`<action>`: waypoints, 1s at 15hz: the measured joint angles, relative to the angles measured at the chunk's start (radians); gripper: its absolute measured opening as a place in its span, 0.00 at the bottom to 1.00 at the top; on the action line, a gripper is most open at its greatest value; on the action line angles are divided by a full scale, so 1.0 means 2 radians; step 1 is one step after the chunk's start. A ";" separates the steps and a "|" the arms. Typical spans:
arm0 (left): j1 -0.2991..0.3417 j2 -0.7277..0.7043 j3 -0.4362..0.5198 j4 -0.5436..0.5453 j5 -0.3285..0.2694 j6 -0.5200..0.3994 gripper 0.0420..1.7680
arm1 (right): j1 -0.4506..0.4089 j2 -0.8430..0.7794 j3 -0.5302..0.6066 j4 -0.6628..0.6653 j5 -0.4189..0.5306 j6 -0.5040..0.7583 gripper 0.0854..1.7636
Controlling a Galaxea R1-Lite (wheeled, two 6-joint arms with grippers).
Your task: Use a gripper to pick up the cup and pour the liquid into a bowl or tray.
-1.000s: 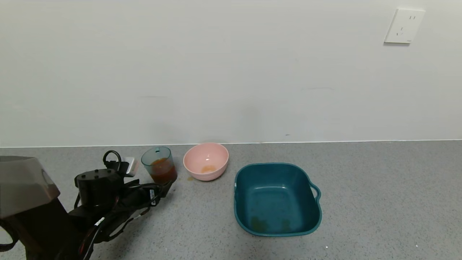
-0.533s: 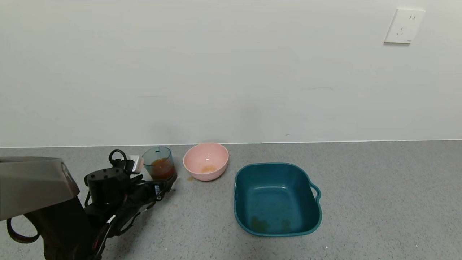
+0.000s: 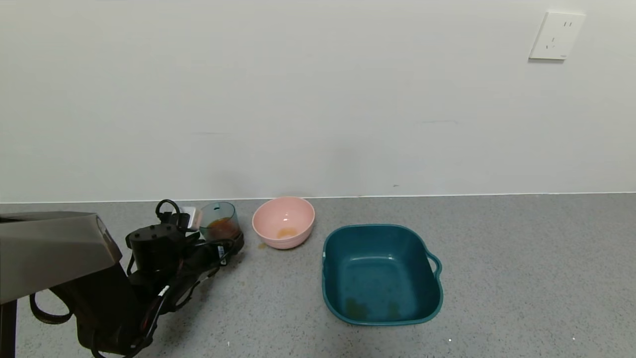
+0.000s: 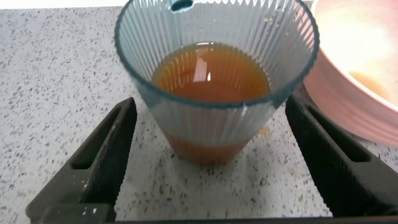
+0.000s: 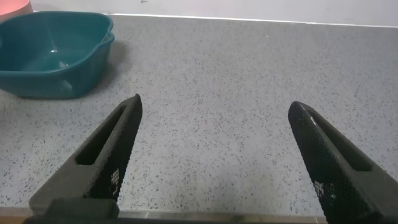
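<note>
We are at the grasp step, with nothing lifted yet. In the lower left of the head view our left gripper reaches up to the cup, which stands upright on the grey counter just left of the pink bowl. The left wrist view shows it best: the cup sits in the middle of the frame with one black finger at the lower left and the other at the lower right. Both are spread wide and stand clear of the ribbed wall, so the gripper holds nothing. The red-brown liquid fills roughly the lower half of the cup. The bowl's rim shows at the right edge of that view, close to the cup, but we cannot tell whether they touch.

The teal tub sits right of centre in the head view, apart from the bowl.

Our right gripper is parked with its fingers wide apart over bare counter, holding nothing.

Next, we judge, the left fingers must close evenly on the cup's lower wall, firmly enough not to slip but without squeezing the thin plastic. Then comes a level lift and a short carry over the bowl before tipping.
</note>
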 joint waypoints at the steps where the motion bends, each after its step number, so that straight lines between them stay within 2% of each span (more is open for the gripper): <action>1: 0.000 0.003 -0.005 0.001 0.001 0.000 0.97 | 0.000 0.000 0.000 0.000 0.000 0.000 0.97; 15: 0.001 0.028 -0.043 -0.001 0.006 0.001 0.97 | 0.000 0.000 0.000 0.000 0.000 0.000 0.97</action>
